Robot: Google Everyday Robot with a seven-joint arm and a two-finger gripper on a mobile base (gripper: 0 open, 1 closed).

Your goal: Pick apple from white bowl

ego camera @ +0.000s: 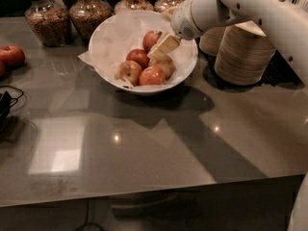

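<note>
The white bowl, lined with crumpled white paper, stands at the back middle of the grey table and holds several apples. A round red apple lies at the back of the pile. Below it lie a darker red apple, a pale yellowish one, a red-orange one and another pale one. My gripper reaches in from the upper right over the bowl. Its cream tip sits right beside the back red apple, on that apple's right side, just above the pale apple.
Two stacks of tan disposable bowls stand right of the white bowl, under my arm. Glass jars of dry food line the back edge. A loose red apple lies on the table at far left, with a black cable below it.
</note>
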